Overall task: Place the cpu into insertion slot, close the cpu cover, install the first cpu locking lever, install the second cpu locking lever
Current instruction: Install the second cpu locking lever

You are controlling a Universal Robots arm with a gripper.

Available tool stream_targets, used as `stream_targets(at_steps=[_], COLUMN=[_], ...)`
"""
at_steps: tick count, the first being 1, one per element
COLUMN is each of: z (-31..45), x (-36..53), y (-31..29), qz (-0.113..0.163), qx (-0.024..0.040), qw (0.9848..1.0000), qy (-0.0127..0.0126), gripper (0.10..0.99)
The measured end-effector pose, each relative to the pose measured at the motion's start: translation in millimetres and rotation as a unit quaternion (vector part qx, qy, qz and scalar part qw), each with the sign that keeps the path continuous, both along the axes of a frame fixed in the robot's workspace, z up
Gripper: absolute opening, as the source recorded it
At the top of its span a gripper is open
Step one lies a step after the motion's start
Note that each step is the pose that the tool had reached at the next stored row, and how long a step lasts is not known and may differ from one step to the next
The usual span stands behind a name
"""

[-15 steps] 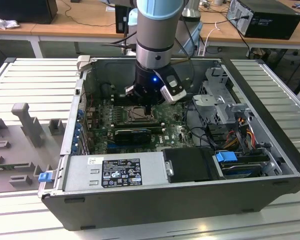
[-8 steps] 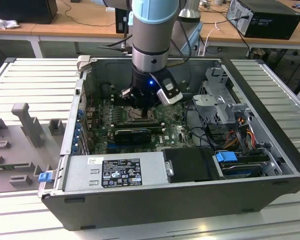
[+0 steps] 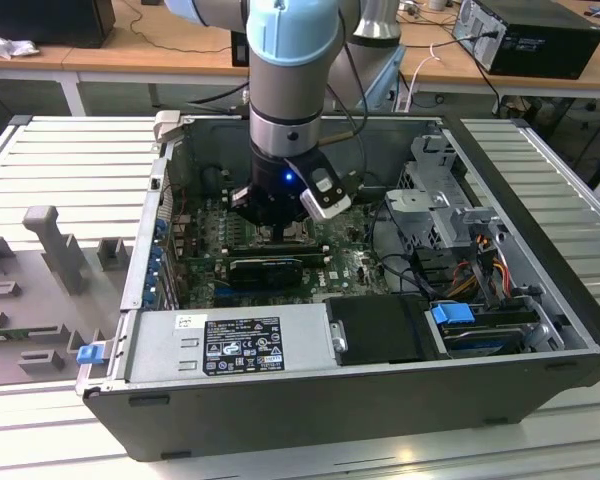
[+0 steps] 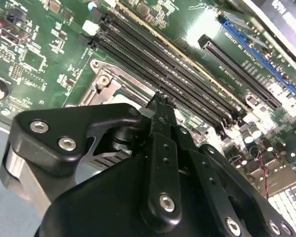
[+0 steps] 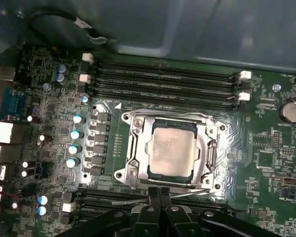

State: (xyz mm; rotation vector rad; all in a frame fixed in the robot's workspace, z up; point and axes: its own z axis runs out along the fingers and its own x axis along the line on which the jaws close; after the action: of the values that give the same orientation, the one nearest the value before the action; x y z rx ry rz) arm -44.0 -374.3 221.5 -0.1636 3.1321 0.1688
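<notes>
In the first wrist view the cpu, a pale silvery-beige square, lies flat in the insertion slot on the green board. The silvery cpu cover lies down around it as a frame. A thin wire locking lever runs along the socket edge closest to my fingers. My gripper is shut, its black tips pressed together right at that lever; they do not pinch it. The second wrist view has the same shut gripper over the socket corner. In the exterior view the gripper reaches down inside the open computer case.
Long black memory slots run beside the socket. A row of capacitors stands on another side. In the exterior view a black finned block, the power supply and a metal drive cage crowd the case walls.
</notes>
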Motion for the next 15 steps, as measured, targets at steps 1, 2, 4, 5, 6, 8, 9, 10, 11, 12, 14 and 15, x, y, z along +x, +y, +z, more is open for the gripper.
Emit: stream_targets(at_steps=[1,2,4,5,6,8,9,10,11,12,14,15], z=[-0.3,-0.5,-0.6,-0.6,-0.7,-1.1,-1.5,-1.7,-1.9,-1.9,-2.0,-2.2], x=[-1.8,-3.7,-7.4,-10.6,-12.8,-15.7,-17.4,-18.8,-19.2,-19.9,-22.7,-22.9], y=[-3.3,-6.2,-8.9,-9.9,-10.5,-11.8,-12.8,-14.3,-16.0,-17.2,-19.6,-20.3], qz=[0.000,0.000,0.000,0.001,0.002,0.006,0.010,0.012,0.012,0.012,0.012,0.012], qx=[0.0017,0.0034,0.0059,0.0084,0.0113,0.0197,0.0290,0.0359,0.0375,0.0386,0.0434,0.0448], qw=[1.0000,1.0000,1.0000,1.0000,0.9999,0.9998,0.9995,0.9993,0.9992,0.9992,0.9990,0.9989], qy=[0.0000,0.0000,0.0000,0.0000,0.0000,0.0000,0.0000,0.0001,0.0000,0.0000,0.0000,-0.0001], gripper=[0.106,0.106,0.106,0.106,0.106,0.106,0.106,0.106,0.106,0.106,0.106,0.106])
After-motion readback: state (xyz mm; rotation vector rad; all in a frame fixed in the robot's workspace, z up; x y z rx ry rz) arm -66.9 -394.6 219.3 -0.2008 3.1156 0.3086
